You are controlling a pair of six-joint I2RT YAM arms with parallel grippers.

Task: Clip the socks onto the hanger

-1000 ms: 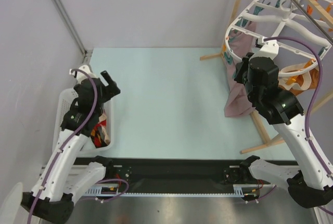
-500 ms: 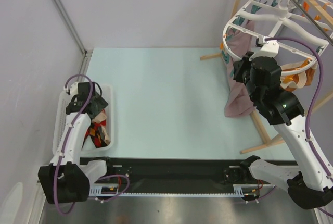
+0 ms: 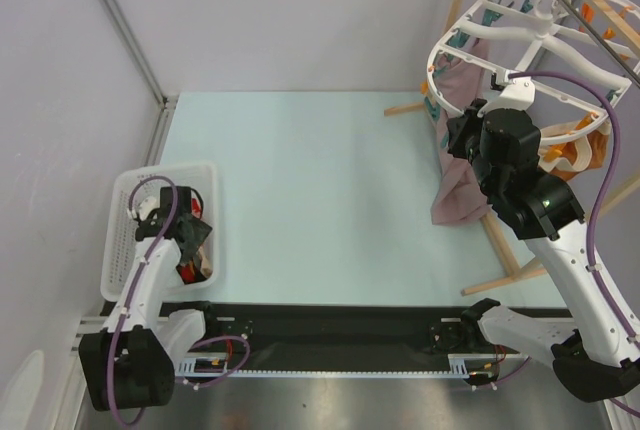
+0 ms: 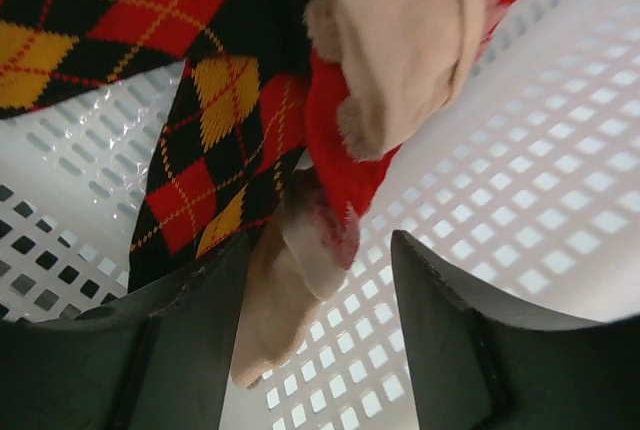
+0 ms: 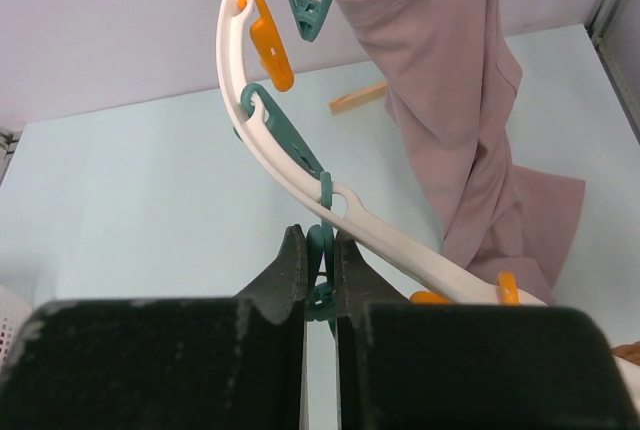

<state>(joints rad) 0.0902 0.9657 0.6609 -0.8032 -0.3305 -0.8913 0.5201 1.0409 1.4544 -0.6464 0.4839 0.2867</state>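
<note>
A white perforated plastic basket (image 3: 160, 172) sits at one near corner of the pale blue-green bench (image 3: 320, 170), and the left pincer (image 4: 318, 300) is lowered inside it. Its jaws stand apart, astride a jumble of fabric, with no grip closed on anything. The black socks with red, orange and yellow argyle diamonds (image 4: 200, 130) lie in this basket, draped over its pierced floor, one edge touching the inner face of one finger. Beside them in the basket, partly over them, lies a cream cloth piece with a red lining (image 4: 400, 30), a fold of which hangs down between the spread jaws. Well apart from the basket, on the other side of the bench, hangs the large round white plastic hanger ring (image 5: 385, 238) with spokes. The right pincer (image 5: 320, 255) reaches up to the rim on the side nearest the basket and is closed on a dangling teal clip (image 5: 319, 242). An orange clip (image 5: 270, 50) hangs further along the same rim, and a mauve-pink cloth (image 5: 440, 70) hangs from the ring, further from the basket than the pinched clip.
</note>
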